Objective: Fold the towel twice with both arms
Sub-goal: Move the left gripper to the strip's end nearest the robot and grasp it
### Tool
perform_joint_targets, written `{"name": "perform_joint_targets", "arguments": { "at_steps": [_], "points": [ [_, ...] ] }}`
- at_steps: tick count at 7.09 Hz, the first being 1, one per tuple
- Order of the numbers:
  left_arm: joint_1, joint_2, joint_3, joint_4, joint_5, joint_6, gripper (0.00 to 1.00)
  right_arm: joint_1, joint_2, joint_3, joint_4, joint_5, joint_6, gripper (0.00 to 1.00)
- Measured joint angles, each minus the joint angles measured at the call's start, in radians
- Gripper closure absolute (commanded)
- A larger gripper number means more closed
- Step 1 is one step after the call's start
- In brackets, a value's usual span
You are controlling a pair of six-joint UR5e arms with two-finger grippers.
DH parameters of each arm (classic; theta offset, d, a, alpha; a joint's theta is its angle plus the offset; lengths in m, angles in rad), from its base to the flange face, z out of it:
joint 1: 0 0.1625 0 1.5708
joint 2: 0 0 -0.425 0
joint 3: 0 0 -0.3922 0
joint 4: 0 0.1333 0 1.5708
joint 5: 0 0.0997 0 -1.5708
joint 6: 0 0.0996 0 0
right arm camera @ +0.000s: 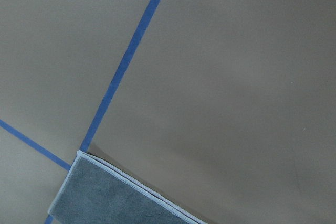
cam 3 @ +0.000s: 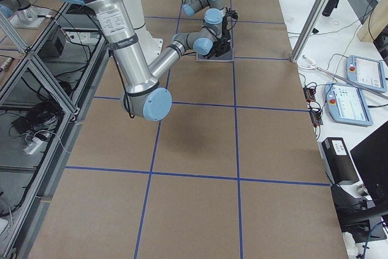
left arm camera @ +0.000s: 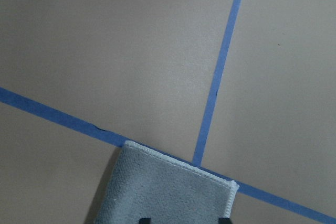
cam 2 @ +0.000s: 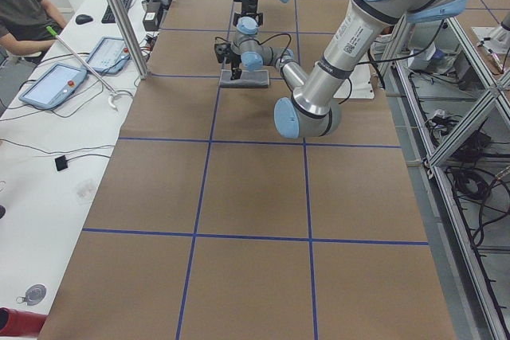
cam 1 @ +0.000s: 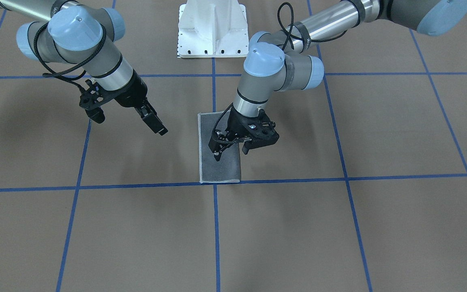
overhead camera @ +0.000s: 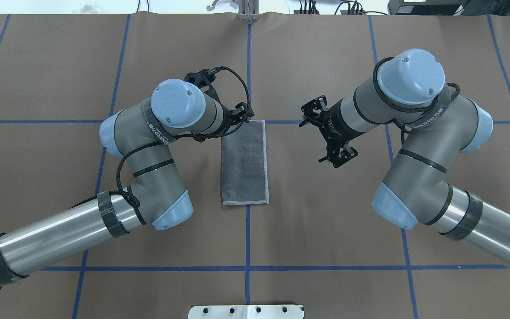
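Note:
The towel (cam 1: 221,170) lies flat at the table's middle, folded into a narrow strip, dark grey face up, with a pale stitched edge; no pink shows. It also shows in the overhead view (overhead camera: 244,164). My left gripper (cam 1: 231,151) is open and hovers low over the strip's end farthest from the base. In the left wrist view two dark fingertips (left arm camera: 144,220) stand apart over the towel (left arm camera: 168,192). My right gripper (cam 1: 154,121) is raised over bare table beside the towel, empty and apparently open. The right wrist view shows only a towel corner (right arm camera: 100,198).
The white pedestal base (cam 1: 212,28) stands behind the towel. Blue tape lines (cam 1: 213,243) grid the brown table cover. Beyond the table's far edge a side bench holds tablets (cam 2: 56,85), and an operator (cam 2: 20,5) sits there. A metal post (cam 2: 119,13) stands at that edge.

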Motion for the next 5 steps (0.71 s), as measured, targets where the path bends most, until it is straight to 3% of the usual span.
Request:
{"name": "perform_joint_targets", "arguments": {
  "at_steps": [2,5],
  "points": [
    [0.037,0.098,-0.129,0.013,-0.001,-0.099,0.07,0.004,-0.001,0.008,0.002,-0.05,-0.004,0.0],
    [0.154,0.196,-0.249,0.016,0.06,-0.243,0.28,0.065,-0.044,0.009,0.008,-0.054,-0.208,0.0]
  ]
}}
